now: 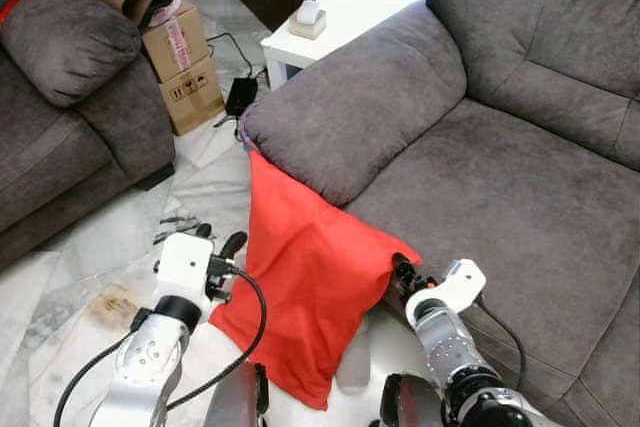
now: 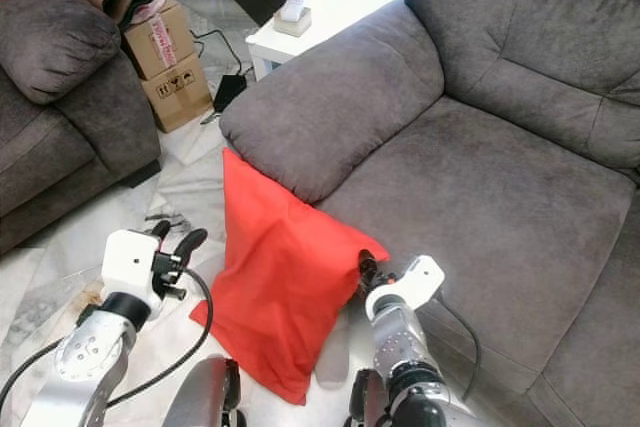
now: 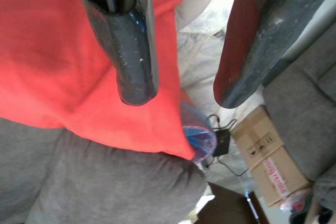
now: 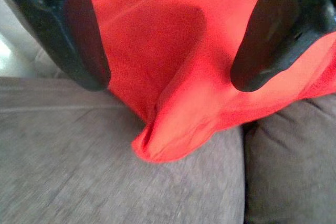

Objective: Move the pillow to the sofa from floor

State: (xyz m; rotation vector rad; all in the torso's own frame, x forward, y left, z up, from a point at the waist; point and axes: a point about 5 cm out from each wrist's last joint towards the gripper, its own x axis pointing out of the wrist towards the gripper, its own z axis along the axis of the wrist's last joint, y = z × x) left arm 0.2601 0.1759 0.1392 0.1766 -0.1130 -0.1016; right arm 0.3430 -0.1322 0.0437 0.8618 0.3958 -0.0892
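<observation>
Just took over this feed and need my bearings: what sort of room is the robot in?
Most likely a home living room: a grey sofa ahead, a second couch on the left, a white side table, and cardboard boxes on a marble floor.

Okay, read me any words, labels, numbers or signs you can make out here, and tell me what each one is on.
Upper cardboard box: a white strip with red lettering, too blurred to read.
Lower cardboard box: small black handling symbols printed on its side, pictograms rather than words; too small to tell which.
Small white box on the white side table: no legible print.
Red pillow and grey sofa: no text.
</observation>
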